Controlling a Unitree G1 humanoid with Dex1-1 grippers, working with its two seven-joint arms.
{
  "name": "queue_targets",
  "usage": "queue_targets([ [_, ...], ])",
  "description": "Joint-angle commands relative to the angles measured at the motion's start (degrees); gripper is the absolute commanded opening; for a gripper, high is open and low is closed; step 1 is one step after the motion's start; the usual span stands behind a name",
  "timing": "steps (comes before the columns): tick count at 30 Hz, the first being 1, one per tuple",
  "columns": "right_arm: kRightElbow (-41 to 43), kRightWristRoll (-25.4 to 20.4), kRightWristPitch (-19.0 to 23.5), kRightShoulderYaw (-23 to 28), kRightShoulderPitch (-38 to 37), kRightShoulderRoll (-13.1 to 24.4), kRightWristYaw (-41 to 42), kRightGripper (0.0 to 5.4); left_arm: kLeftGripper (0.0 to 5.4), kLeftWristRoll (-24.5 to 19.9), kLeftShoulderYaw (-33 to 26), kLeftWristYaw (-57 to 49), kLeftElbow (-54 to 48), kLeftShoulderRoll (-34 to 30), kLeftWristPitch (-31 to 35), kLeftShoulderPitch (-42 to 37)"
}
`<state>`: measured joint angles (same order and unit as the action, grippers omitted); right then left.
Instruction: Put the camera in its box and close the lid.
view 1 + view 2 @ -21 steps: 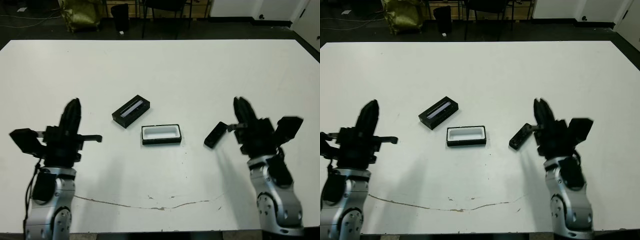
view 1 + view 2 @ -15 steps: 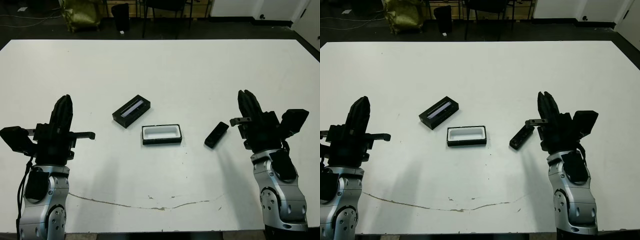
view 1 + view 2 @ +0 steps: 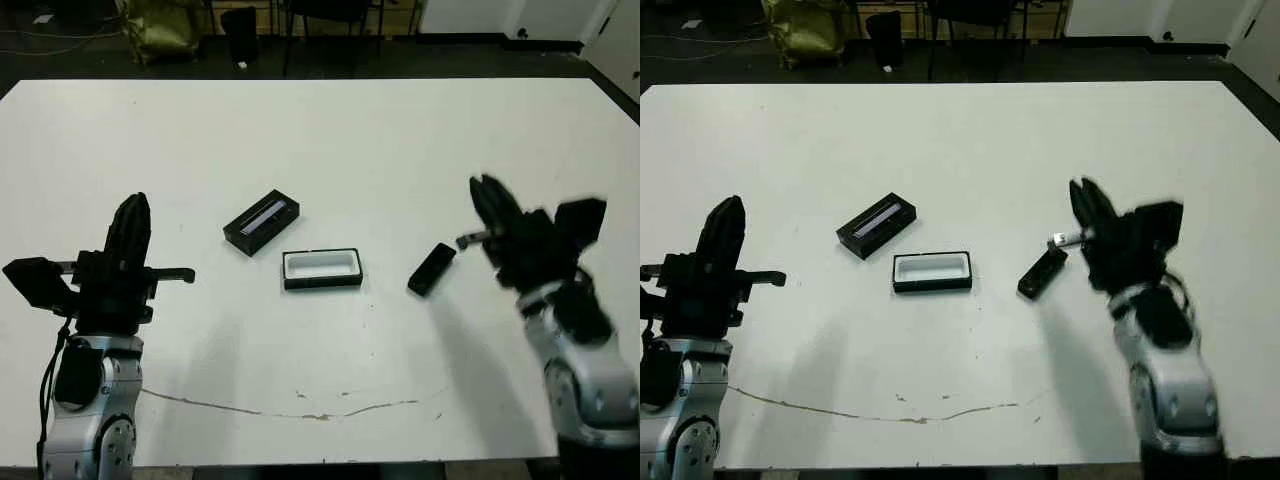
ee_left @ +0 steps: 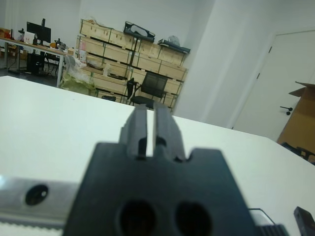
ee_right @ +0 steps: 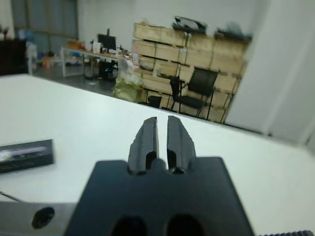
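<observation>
Both jaws clenched, empty. Camera (image 3: 432, 269) prob. just clear of right gripper (image 3: 489, 200); box (image 3: 321, 268) apart.

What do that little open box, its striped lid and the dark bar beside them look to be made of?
The box: probably cardboard, black walls, matte white lining. The lid: likely the same black card, with a shiny silver-grey stripe, perhaps foil. The camera: matte black, probably plastic; too small to be sure.

Both arms are raised at the near table edge, forearms reaching forward. The left gripper (image 3: 135, 215) points forward, its two black fingers (image 4: 140, 129) nearly together with a thin slit between. The right gripper (image 3: 490, 197), motion-blurred, likewise shows its fingers (image 5: 148, 140) almost touching, empty.
</observation>
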<state>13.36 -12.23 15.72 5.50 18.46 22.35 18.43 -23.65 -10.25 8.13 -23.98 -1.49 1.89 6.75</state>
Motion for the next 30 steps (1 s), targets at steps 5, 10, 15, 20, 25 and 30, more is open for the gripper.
queue_targets([
  [5,-17.92,7.13,-2.65,-6.60,15.94,9.67,13.17,0.00,0.01,-0.03,0.93,-0.09,0.43,0.07,0.52,0.24],
  [10,-29.13,12.21,-4.63,-12.24,25.37,10.56,19.27,0.00,0.01,-0.19,1.35,-0.51,-0.14,0.23,1.23,0.38],
  [15,-43.80,17.03,-11.01,-17.16,31.78,8.14,22.98,0.00,0.01,-0.40,1.47,-0.92,-0.97,0.33,1.87,0.76],
  [20,-58.77,22.12,-20.85,-21.69,34.63,5.49,24.68,0.00,0.01,0.23,1.46,-0.41,-0.46,0.02,1.20,0.91],
  [25,-64.98,26.81,-23.76,-24.42,35.17,3.65,23.56,0.00,0.01,0.42,1.42,-0.56,-0.78,0.02,1.24,1.11],
  [30,-66.61,28.87,-23.50,-25.06,34.98,3.30,23.89,0.00,0.01,0.02,1.60,-0.38,-0.57,0.28,1.32,1.26],
])
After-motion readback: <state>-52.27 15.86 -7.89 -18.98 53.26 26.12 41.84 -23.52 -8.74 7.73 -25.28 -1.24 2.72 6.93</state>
